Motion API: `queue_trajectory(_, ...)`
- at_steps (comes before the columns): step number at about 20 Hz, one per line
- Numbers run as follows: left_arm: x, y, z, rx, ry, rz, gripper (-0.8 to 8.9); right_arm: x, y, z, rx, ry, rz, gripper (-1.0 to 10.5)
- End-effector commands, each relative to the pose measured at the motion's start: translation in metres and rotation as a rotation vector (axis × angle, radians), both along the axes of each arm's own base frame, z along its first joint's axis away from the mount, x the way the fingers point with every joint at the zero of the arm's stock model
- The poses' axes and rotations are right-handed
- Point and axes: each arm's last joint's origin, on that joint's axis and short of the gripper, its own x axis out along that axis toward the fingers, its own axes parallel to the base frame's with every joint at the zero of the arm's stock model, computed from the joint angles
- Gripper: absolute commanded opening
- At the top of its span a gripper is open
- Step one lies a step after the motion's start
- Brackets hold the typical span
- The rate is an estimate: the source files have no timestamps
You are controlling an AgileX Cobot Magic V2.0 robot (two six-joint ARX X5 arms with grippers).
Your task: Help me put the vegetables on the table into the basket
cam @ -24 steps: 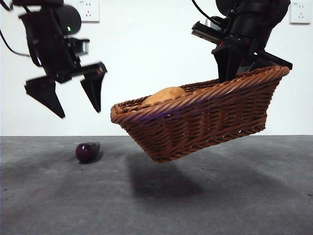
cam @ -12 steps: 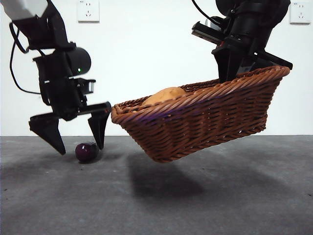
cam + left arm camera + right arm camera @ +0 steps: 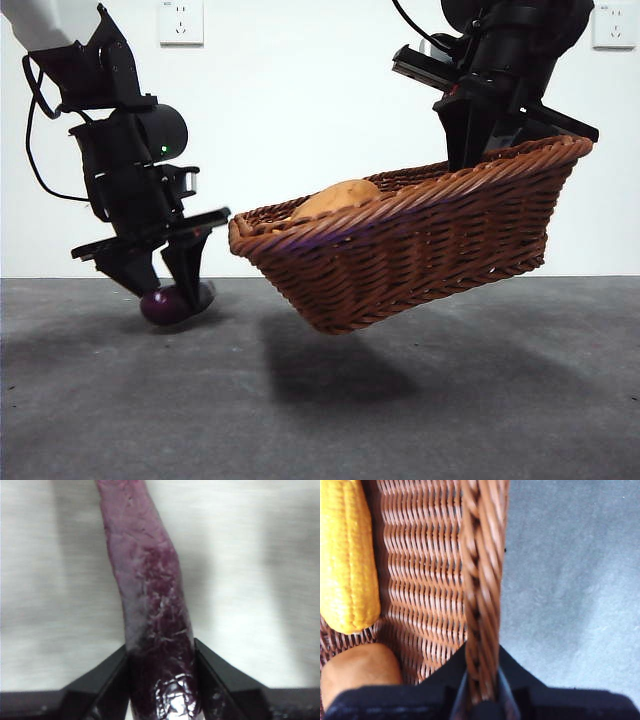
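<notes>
The dark purple eggplant (image 3: 172, 303) lies on the grey table (image 3: 450, 400) at the left. My left gripper (image 3: 165, 290) is down over it, jaws closed against its sides; the left wrist view shows the eggplant (image 3: 152, 605) pinched between them. My right gripper (image 3: 480, 150) is shut on the right rim of the brown wicker basket (image 3: 420, 245) and holds it tilted above the table. The tan potato (image 3: 338, 195) shows over the rim. The right wrist view shows the yellow corn cob (image 3: 345, 555) and the potato (image 3: 360, 672) inside the basket (image 3: 435, 570).
A white wall with two power sockets (image 3: 180, 20) stands behind the table. The basket's shadow (image 3: 330, 370) falls on the table under it.
My left gripper has come down from the upper left onto the eggplant and its jaws have closed on it. The basket and right arm have not moved.
</notes>
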Motion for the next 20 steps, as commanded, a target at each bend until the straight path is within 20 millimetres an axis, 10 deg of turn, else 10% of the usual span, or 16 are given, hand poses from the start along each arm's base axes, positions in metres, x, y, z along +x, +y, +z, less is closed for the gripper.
queue_trajectory(1,-0.008,0.005,0.024,-0.069,-0.024,-0.025,-0.09,0.000,0.001,0.004,0.018,-0.021,0.004,-0.1)
queue_trajectory(11,-0.097,-0.014,0.147,-0.125,-0.221,-0.273,-0.08,0.002,0.001,0.005,0.026,-0.033,-0.004,-0.1)
queue_trajectory(20,-0.140,-0.063,0.147,-0.111,-0.101,-0.465,-0.09,0.001,0.001,0.005,0.028,-0.029,-0.010,-0.1)
